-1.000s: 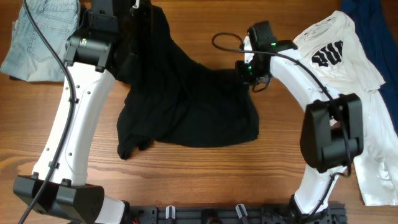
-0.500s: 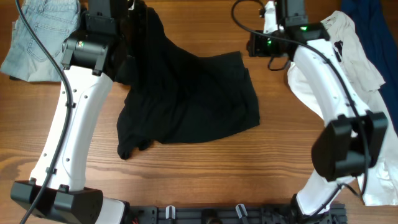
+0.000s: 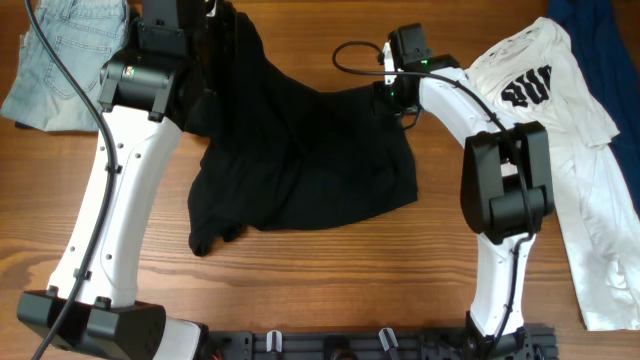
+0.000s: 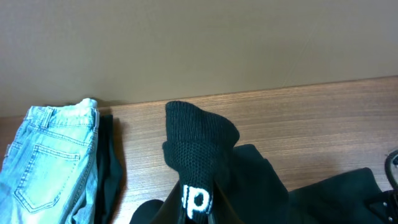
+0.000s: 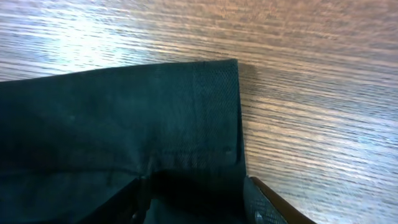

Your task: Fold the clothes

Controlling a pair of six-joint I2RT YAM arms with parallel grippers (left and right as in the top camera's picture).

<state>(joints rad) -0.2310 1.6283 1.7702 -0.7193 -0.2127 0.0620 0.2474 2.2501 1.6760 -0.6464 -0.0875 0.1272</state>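
Overhead, the black shirt lies crumpled across the middle of the table, between my two arms. Its far left part is drawn up in a bunch toward the far edge, where my left end effector is clenched on it. In the left wrist view the ribbed collar stands up out of my grip, with a small white print low on the cloth. The fabric hides most of my fingers there. The rest of the shirt rests on the wood, wrinkled, with one rumpled corner toward the near left.

My right end effector sits at the shirt's far right corner. In the right wrist view that corner, with its stitched hem, lies flat on the table. My fingers stand apart at the bottom of the picture with the cloth running in between them. That end effector is released and pinches nothing.

The light-blue jeans lie at the far left corner, on the other side of my left arm from the shirt. The white tee with black print is spread along the right side, apart from the black shirt. The navy garment lies at the far right corner, just beside the tee.
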